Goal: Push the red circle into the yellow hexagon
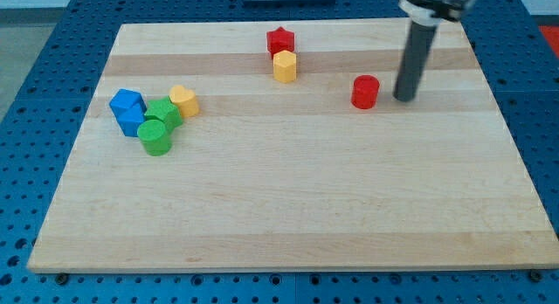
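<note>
On the pale wooden board (288, 208), far to the view's left of the yellow hexagon block (285, 66), sits a cluster: two blue blocks (127, 111), a green star-like block (164, 114), a green cylinder (155, 137) and a yellow heart-shaped block (184, 100). A red star block (279, 40) touches the hexagon's top side. The red circle block (365, 92) lies apart from the hexagon, to its right and slightly lower. My tip (404, 98), a bare rod with no claw to open or close, stands just right of the red circle.
</note>
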You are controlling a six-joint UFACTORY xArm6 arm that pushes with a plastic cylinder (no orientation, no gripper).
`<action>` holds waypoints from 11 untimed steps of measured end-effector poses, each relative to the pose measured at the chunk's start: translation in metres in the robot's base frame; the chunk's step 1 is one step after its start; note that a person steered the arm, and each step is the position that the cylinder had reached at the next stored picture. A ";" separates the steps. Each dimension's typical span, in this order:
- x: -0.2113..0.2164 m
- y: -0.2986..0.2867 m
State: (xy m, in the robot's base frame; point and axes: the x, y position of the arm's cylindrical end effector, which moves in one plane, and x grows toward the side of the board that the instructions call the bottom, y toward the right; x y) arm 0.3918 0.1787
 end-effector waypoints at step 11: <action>-0.115 -0.135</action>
State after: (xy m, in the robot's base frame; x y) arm 0.2767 0.0436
